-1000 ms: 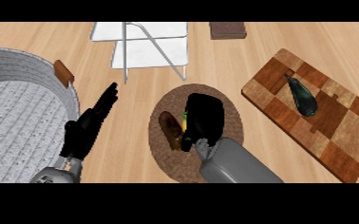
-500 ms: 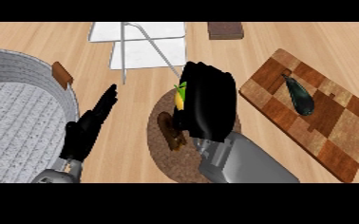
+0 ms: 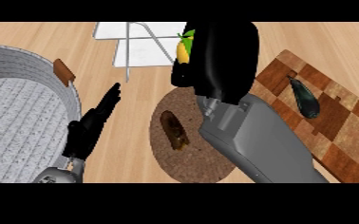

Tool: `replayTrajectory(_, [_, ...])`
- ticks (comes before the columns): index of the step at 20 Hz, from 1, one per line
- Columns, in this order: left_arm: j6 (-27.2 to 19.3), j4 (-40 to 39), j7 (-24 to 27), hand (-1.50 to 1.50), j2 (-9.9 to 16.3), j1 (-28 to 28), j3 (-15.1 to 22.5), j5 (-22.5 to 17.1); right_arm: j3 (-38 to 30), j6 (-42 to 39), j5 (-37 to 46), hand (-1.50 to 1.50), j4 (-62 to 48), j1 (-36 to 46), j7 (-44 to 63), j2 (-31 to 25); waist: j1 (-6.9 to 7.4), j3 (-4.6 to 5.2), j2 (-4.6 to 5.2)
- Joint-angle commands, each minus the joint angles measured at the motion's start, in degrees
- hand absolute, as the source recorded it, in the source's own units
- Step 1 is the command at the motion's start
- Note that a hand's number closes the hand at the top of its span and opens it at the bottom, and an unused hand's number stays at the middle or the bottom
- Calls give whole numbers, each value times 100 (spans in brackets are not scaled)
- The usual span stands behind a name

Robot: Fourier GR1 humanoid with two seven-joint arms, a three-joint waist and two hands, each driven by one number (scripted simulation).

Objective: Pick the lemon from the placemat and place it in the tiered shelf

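Observation:
My right hand [image 3: 221, 57] is shut on the yellow lemon [image 3: 184, 50], of which only a sliver with a green tip shows at the hand's left side. The hand is raised over the counter, between the round brown placemat [image 3: 200, 152] and the white tiered shelf [image 3: 144, 45] at the back. A dark brown oblong object [image 3: 174, 129] still lies on the placemat. My left hand [image 3: 91, 126] rests open at the lower left, fingers straight and pointing up.
A grey woven basket [image 3: 28, 104] with a brown handle [image 3: 64, 71] fills the left side. At the right lies a checkered wooden cutting board [image 3: 329, 123] with a dark eggplant [image 3: 305, 98] on it.
My right hand closed on the lemon, lifted it off the placemat and carried it toward the shelf at the back. The left hand stayed where it was.

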State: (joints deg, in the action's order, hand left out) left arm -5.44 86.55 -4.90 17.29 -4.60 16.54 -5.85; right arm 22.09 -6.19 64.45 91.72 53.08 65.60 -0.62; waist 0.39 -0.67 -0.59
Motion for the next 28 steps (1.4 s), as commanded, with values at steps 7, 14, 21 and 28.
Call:
replayTrajectory(7, [2,-594,123,0,24,235,-108,126,-1501,399,277,150,-2151,1549,31,58,164,80,126])
replayTrajectory(14, [17,-647,-54,0,-33,-42,-120,208,-2054,734,71,150,-3976,2226,-1040,-149,234,78,170])
replayTrajectory(21, [306,-639,62,0,61,-6,-196,55,-2468,1449,-90,150,-5375,2446,-1710,-184,395,83,261])
replayTrajectory(28, [103,-601,-63,0,-126,-221,-43,315,-3302,2031,-919,150,-5952,2697,-2377,11,464,69,311])
